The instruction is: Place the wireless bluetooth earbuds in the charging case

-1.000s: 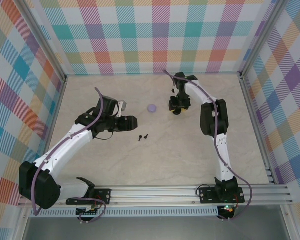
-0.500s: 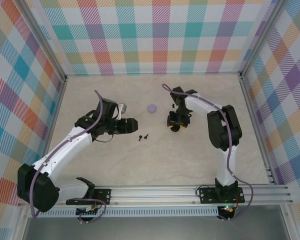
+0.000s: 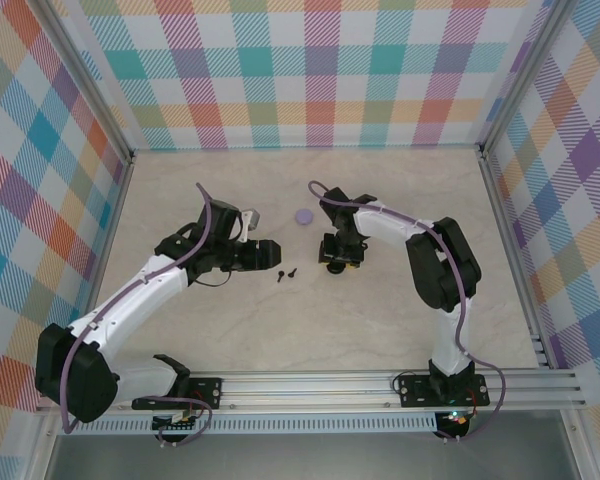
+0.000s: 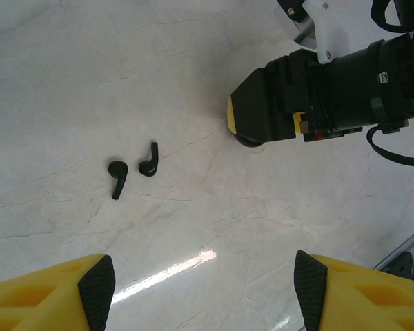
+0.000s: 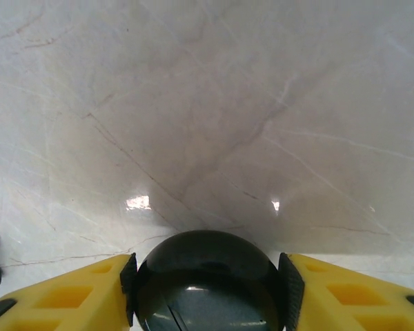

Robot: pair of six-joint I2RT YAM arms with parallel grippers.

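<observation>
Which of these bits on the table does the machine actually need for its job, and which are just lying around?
Needed:
- two black earbuds
- black round case, gripped by the right tool

Lying about, it seems:
- lavender disc

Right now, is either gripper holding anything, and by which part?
Right gripper grips a black round case by its two opposite sides. Left gripper is open, holding nothing.
</observation>
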